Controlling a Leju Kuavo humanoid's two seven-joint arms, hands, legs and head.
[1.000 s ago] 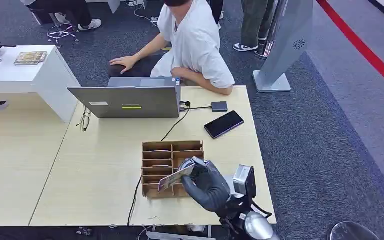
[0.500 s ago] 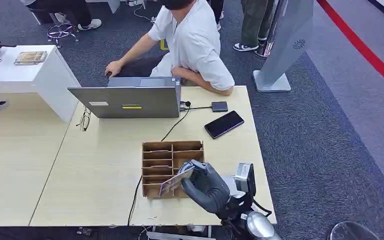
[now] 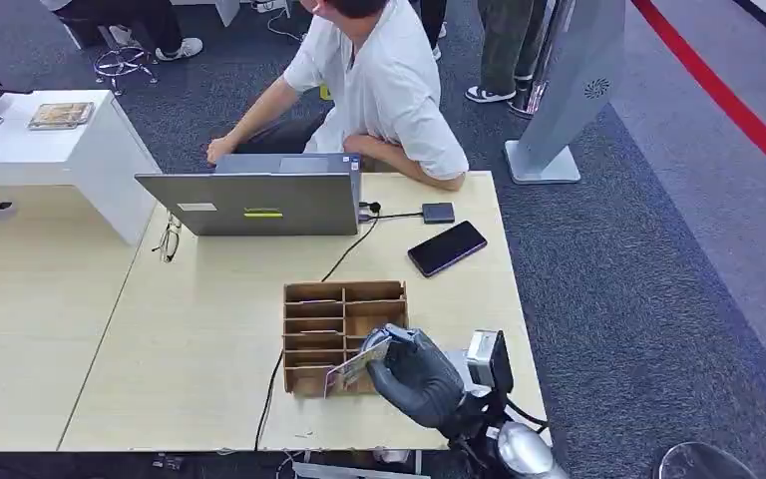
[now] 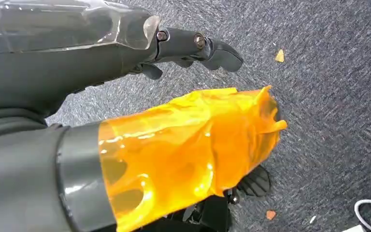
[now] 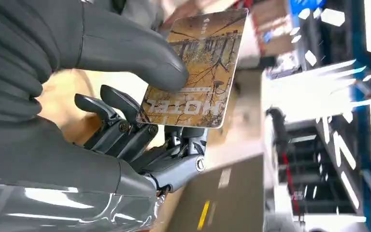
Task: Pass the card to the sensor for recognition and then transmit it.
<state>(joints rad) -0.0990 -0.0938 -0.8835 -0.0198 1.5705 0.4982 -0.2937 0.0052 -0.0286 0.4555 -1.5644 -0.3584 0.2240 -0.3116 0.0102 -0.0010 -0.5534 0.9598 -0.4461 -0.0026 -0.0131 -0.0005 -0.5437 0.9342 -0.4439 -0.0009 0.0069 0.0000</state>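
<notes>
My right hand (image 3: pixel 417 379) hovers over the near right end of the wooden card box (image 3: pixel 343 298) and pinches a hotel card (image 3: pixel 357 364) that sticks out to the left above the box's front slots. In the right wrist view the thumb (image 5: pixel 125 50) presses the brown tree-printed card (image 5: pixel 200 67) against the fingers (image 5: pixel 121 121). A small dark square device (image 3: pixel 438 213), cabled to the laptop (image 3: pixel 259 203), lies at the table's far right. My left hand (image 4: pixel 174 96) hangs over grey carpet holding nothing, its thumb wrapped in orange film (image 4: pixel 188 150).
A black phone (image 3: pixel 446 247) lies between the box and the square device. A person in a white shirt (image 3: pixel 384 80) sits behind the laptop, one hand at its far side. A cable (image 3: pixel 274 384) runs along the box's left side. Glasses (image 3: pixel 168 240) lie left of the laptop.
My right hand has dipped slightly with the card, which stays over the box's front slots. The person has shifted their arm toward the laptop.
</notes>
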